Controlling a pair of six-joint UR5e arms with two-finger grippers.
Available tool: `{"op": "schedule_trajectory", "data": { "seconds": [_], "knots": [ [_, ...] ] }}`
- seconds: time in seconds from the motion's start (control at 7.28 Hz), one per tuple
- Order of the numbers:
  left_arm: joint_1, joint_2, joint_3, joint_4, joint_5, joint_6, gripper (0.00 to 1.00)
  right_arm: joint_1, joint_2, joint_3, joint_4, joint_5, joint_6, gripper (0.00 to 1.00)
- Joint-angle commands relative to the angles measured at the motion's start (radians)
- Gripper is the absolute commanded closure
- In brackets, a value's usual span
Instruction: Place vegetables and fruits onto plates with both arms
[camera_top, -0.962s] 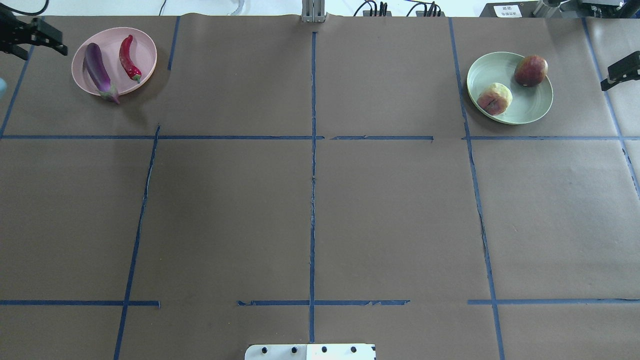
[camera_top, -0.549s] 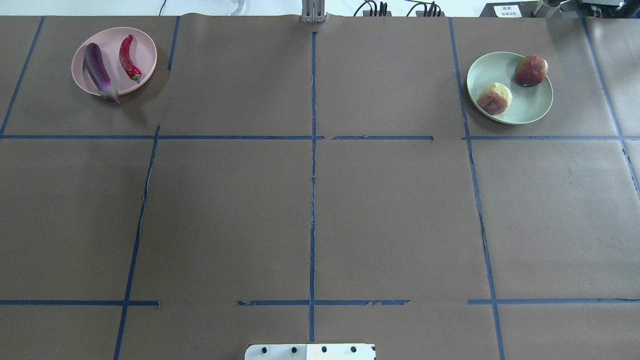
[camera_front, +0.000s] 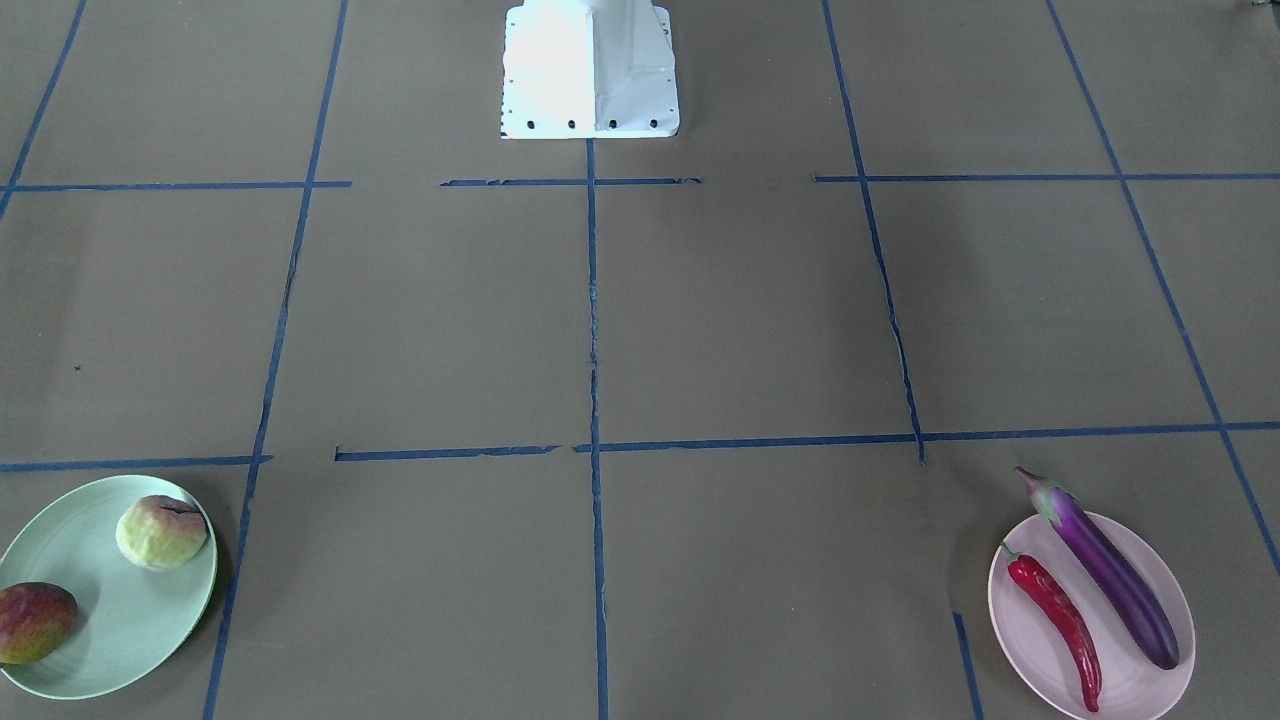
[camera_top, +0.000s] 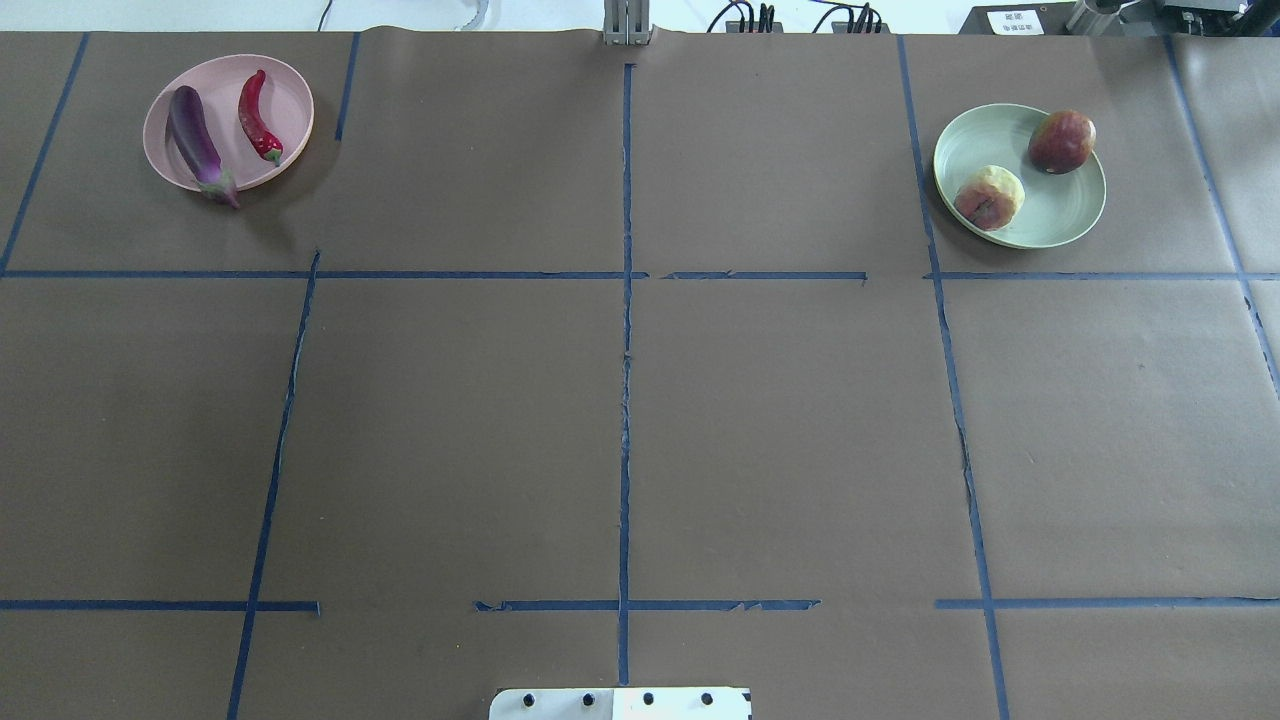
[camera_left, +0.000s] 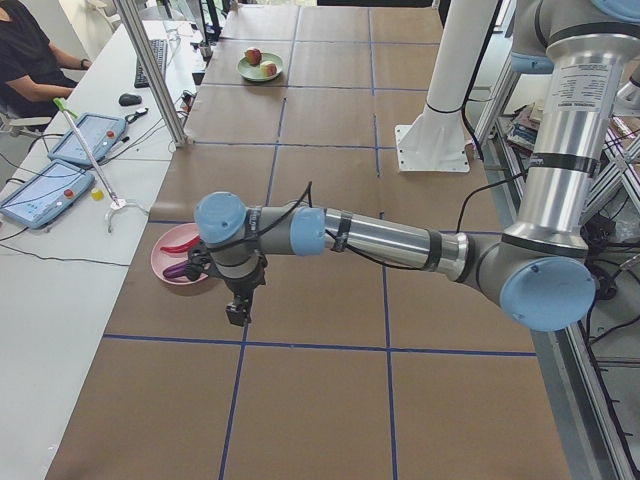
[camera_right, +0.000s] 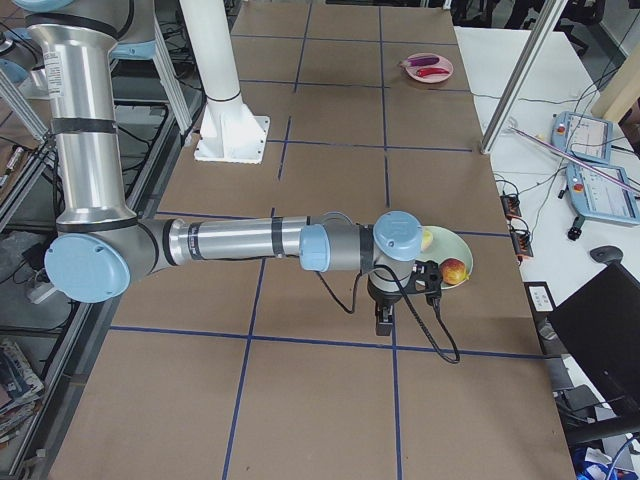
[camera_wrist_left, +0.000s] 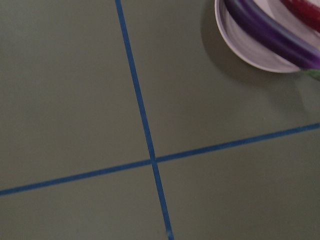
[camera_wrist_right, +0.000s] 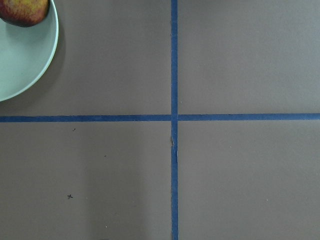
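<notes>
The purple eggplant (camera_top: 195, 140) and the red chili pepper (camera_top: 255, 117) lie side by side on the pink plate (camera_top: 290, 110) at the far left. The dark-red fruit (camera_top: 1062, 141) and the pale yellow-green fruit (camera_top: 990, 197) sit on the mint green plate (camera_top: 1060, 205) at the far right. My left gripper (camera_left: 237, 313) shows only in the exterior left view, just off the pink plate (camera_left: 165, 262). My right gripper (camera_right: 383, 322) shows only in the exterior right view, beside the mint plate (camera_right: 462, 250). I cannot tell whether either is open or shut.
The white base block (camera_top: 620, 703) stands at the near middle edge. Blue tape lines cross the brown table cover. An operator (camera_left: 30, 50) sits at a side desk with tablets (camera_left: 45, 190). A metal post (camera_left: 150, 70) stands at the table's far edge.
Both grippers were at the left and right edges of the overhead view one second ago and have moved out of it. The vegetables, fruits and plates have not moved.
</notes>
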Motion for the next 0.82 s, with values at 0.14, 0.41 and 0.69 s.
{"op": "schedule_trajectory", "data": {
  "seconds": [0.14, 0.41, 0.69],
  "knots": [
    [0.002, 0.093, -0.069, 0.016, -0.001, -0.046, 0.00, -0.027, -0.027, 0.019, -0.005, -0.003, 0.003, 0.00],
    [0.005, 0.093, -0.083, 0.015, 0.001, -0.100, 0.00, -0.026, -0.050, 0.029, -0.005, -0.009, 0.001, 0.00],
    [0.012, 0.091, -0.080, 0.007, 0.008, -0.096, 0.00, -0.029, -0.131, 0.106, -0.002, -0.026, -0.005, 0.00]
  ]
}}
